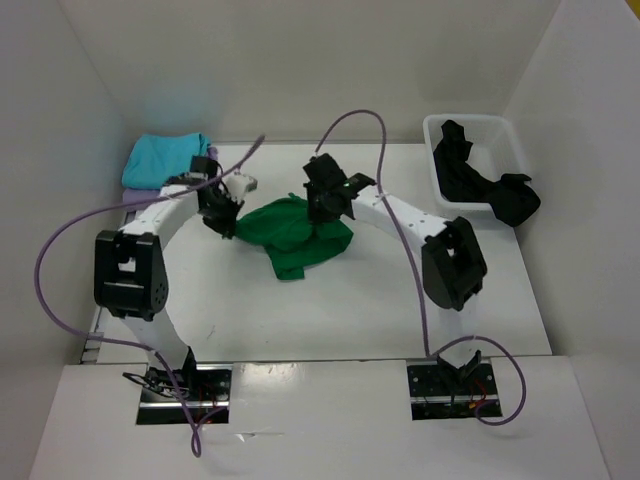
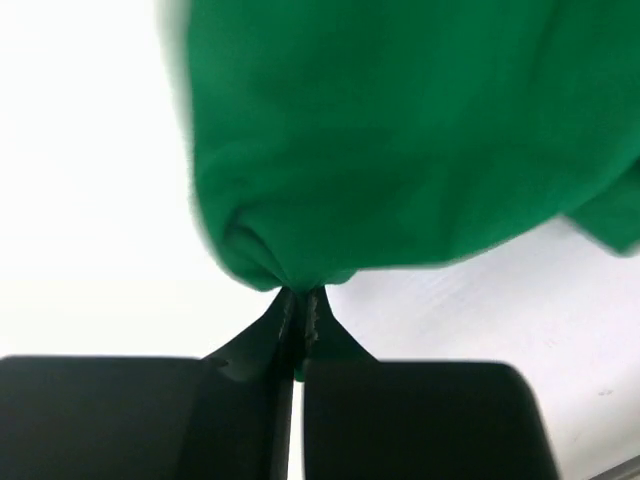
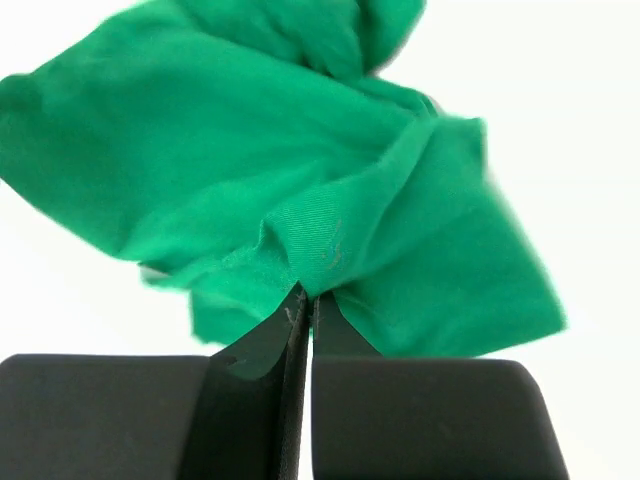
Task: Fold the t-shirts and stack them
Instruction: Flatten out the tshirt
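The green t-shirt [image 1: 297,236] sits crumpled at the middle of the table [image 1: 300,315]. The left gripper [image 2: 300,296] is clamped on a bunched fold at the shirt's left edge, and the right gripper [image 3: 303,296] pinches a fold on its far right side. The turquoise t-shirt [image 1: 165,158] lies at the far left corner. The black t-shirt [image 1: 485,182] spills over the rim of the white bin [image 1: 470,122] at the far right.
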